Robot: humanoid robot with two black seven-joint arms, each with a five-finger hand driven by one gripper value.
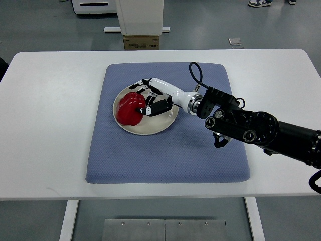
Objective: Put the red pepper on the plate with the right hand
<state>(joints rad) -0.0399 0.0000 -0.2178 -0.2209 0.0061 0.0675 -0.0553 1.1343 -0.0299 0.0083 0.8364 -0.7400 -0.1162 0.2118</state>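
A red pepper (pixel 128 109) sits on the left half of a cream plate (pixel 156 123). The plate lies on a blue-grey mat (pixel 165 153) in the middle of the white table. My right hand (pixel 139 99) reaches in from the right and lies over the plate. Its fingers (pixel 136 86) curl round the pepper's far side and its thumb (pixel 149 110) presses on the near right side. The pepper's base rests on the plate. The left arm does not show.
The mat covers the table's middle, with bare white table (pixel 50 125) on both sides. A cardboard box (pixel 141 42) and a white unit (pixel 139 15) stand on the floor beyond the far edge. A black cable (pixel 194 75) loops above my wrist.
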